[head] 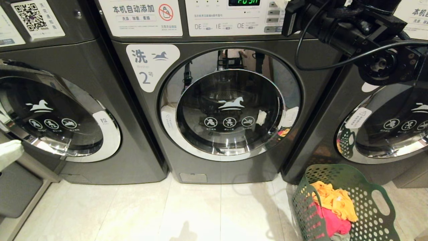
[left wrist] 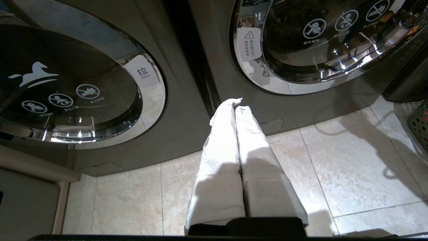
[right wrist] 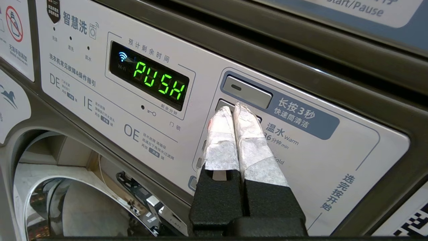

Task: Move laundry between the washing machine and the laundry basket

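**Right claw at the button panel, door shut, laundry waiting in the basket**

The right gripper [right wrist: 234,108] is up at the control panel [right wrist: 301,140] of the washing machine [head: 214,100], its taped fingers pinched together, gripping nothing, tips right at a grey button [right wrist: 224,104] under the one beside the green PUSH display [right wrist: 149,75]. Whether they actually press it, I can't tell. The left gripper [left wrist: 235,103] hangs low over the tiled floor [left wrist: 351,167] between two machines, clenched and empty.

The round door [head: 230,106] of machine 2 looks closed. The laundry [head: 334,204], orange-yellow on pink-red, sits in the laundry basket [head: 374,221] at the machine's lower right.

My read: this is panel work, with the clothes still to go in. Next comes a firm, square push, then getting that door open.

Hard to see: the drum's contents behind dark, reflective glass; the basket's near end, cut off; any striped garment.
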### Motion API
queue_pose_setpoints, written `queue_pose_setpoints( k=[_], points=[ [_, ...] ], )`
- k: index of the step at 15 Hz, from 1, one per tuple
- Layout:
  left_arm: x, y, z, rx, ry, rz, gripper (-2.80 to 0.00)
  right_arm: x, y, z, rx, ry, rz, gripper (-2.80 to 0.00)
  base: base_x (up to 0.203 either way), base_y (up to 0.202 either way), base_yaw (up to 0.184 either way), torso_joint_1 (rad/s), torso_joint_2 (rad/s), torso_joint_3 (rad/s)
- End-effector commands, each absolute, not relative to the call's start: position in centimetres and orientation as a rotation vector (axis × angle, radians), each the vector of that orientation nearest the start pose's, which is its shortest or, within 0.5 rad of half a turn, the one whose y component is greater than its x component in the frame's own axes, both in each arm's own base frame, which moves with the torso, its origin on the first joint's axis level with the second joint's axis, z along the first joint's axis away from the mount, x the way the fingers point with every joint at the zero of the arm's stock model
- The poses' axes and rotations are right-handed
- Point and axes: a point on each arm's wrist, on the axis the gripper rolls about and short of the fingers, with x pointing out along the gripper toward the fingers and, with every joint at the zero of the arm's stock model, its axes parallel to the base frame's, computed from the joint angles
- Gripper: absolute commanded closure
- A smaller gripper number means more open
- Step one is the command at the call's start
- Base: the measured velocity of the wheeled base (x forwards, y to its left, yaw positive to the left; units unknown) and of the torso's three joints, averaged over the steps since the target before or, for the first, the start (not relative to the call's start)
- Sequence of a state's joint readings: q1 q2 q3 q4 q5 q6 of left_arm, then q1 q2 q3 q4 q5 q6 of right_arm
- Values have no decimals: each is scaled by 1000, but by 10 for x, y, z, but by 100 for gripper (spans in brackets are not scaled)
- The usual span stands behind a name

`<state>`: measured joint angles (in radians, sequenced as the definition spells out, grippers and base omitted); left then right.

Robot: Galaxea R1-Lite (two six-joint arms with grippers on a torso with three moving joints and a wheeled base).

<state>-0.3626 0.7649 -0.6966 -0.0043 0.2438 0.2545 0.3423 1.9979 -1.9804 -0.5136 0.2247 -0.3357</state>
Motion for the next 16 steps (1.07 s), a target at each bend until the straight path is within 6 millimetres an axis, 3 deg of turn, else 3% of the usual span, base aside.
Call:
queue_pose_setpoints(
  k=[1,16],
  points=[
    [63,-18,264,276,49,-124,0,369,135,391,-294,-580,465,0,0,0,0,0,0,0],
    [65,-19,264,276,54,-128,0,374,128,388,-270,-543,381,0,0,0,0,0,0,0]
  ],
)
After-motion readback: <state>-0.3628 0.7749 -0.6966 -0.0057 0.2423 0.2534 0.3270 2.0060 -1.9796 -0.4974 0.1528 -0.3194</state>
